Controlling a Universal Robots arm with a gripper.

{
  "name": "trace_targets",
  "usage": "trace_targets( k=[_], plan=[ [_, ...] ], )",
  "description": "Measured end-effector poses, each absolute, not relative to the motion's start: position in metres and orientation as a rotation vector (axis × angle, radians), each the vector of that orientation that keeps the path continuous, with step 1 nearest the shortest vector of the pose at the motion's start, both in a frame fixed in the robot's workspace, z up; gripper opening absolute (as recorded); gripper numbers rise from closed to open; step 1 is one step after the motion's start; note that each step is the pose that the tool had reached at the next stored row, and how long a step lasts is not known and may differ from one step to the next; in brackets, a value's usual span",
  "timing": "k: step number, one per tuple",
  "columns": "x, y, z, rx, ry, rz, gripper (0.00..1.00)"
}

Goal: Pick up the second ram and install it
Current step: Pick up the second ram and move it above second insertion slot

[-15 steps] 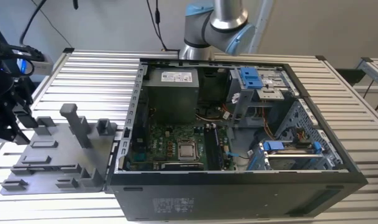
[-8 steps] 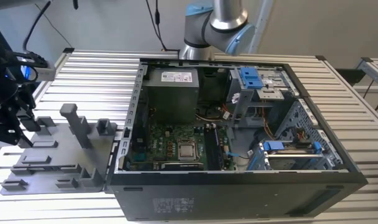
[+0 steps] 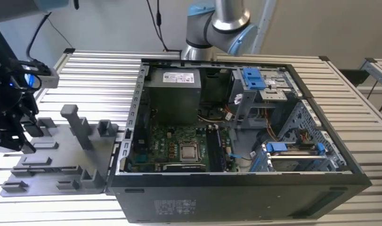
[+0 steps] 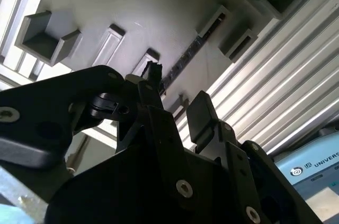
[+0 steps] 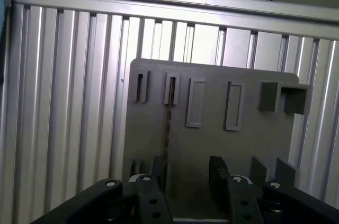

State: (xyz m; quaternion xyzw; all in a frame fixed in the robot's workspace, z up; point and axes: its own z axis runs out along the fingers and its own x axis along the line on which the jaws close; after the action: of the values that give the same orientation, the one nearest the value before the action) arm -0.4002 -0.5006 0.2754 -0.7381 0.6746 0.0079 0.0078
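Closest to the lens in both wrist views, the gripper (image 5: 188, 176) is seen with its jaws spread apart and nothing held between them. It hangs over the grey holder tray (image 5: 212, 144) at the exterior view's left, beside the open computer case (image 3: 241, 188). The second ram (image 5: 168, 121) stands on edge in a narrow slot of that tray and shows as a thin dark strip. The strip runs toward the gap and passes close beside one of the fingers (image 5: 158, 170); whether that finger touches it cannot be told. The board is judged to be light, stiff and thin, yet fragile, since its chips and contact edge are easily harmed. It is best taken by its two flat faces, near the middle of its upper edge so that it does not tip, with the lower contact edge left untouched.
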Motion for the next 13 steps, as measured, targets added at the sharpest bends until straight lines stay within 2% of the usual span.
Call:
trace_targets(
  k=[13],
  plan=[
    [-0.4009,-0.5005,0.2662,-2.31,2.112,0.017,0.48]
  ],
)
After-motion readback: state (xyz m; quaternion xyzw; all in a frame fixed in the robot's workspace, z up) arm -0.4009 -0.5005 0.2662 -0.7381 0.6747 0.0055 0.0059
